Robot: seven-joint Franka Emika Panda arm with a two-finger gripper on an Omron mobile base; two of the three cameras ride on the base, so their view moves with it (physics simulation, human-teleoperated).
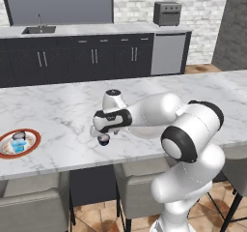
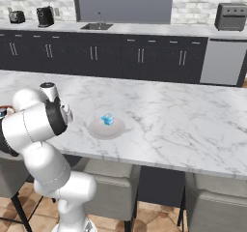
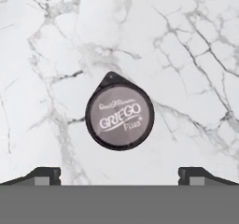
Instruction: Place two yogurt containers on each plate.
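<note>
Your pincer [image 3: 119,178] is hovering wide open, gripping nothing, directly over a dark yogurt cup [image 3: 119,117] standing near the tabletop's [image 1: 62,115] front edge. Farther left, the red-rimmed plate [image 1: 34,140] is carrying two cups. The pale plate [image 2: 107,128] is bearing a blue cup [image 2: 107,119].

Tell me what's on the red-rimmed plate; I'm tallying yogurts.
On the red-rimmed plate, two cups show: a dark cup and a light blue cup touching it. Anything behind them is hidden.

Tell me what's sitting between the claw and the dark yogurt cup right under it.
Nothing. In the hand view the open claw looks down on the dark yogurt cup, with bare marble counter around it.
</note>
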